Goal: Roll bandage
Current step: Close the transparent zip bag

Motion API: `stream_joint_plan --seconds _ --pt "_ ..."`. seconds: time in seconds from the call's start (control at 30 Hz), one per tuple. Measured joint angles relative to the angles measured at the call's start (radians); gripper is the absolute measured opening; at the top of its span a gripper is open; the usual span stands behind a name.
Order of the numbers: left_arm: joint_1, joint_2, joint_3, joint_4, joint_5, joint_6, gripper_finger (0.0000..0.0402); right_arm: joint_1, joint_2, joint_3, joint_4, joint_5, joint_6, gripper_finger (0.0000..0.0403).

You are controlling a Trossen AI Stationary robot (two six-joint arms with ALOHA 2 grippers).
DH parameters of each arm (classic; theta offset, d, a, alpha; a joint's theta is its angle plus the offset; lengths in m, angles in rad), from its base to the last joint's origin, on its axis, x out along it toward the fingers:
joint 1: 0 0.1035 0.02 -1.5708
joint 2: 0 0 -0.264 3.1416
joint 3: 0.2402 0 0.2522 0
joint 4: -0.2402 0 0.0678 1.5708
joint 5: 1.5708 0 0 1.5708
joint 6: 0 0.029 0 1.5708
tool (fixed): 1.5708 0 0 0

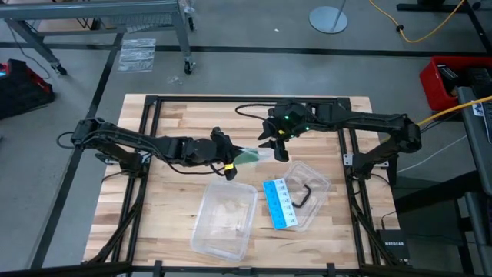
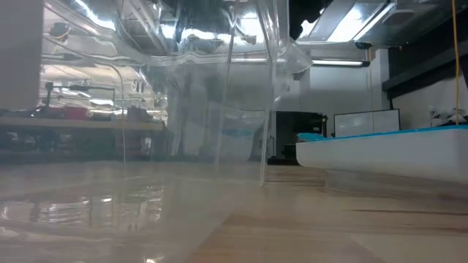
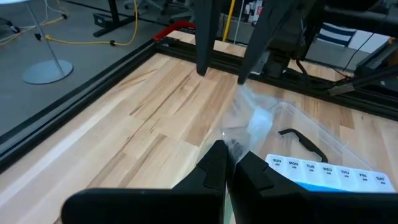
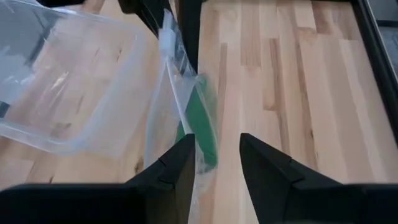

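Left gripper (image 1: 231, 165) is pinching the clear plastic wrapper (image 4: 177, 74) with fingers (image 3: 214, 168) together, lifting it above the tabletop (image 1: 177, 115). The green bandage (image 4: 202, 121) is sitting inside that wrapper, just ahead of the right gripper (image 1: 274, 148), whose fingers (image 4: 177, 165) are standing apart, gripping nothing.

Our dark left gripper (image 1: 228, 163) is clamped tight, arm reaching toward centre. Our dark right gripper (image 1: 277, 148) faces it, fingers (image 4: 171, 165) parted.

Grey floor (image 1: 69, 77), yellow cable (image 1: 419, 31), ceiling lights (image 2: 351, 25).
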Motion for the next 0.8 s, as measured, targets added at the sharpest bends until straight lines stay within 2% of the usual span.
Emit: stream_joint_plan --seconds 0.27,0.63,0.8 --pt "0.000 0.000 0.000 -0.089 0.001 0.007 0.0000 0.000 -0.005 0.000 0.020 0.000 0.000 0.0131" --pt "0.004 0.000 0.000 -0.089 -0.005 0.082 0.0000 0.006 -0.005 0.000 0.074 -0.028 0.000 0.0131" --pt "0.026 0.000 0.000 -0.089 -0.005 0.082 0.0000 0.051 -0.005 0.000 0.110 0.038 -0.008 0.0131"
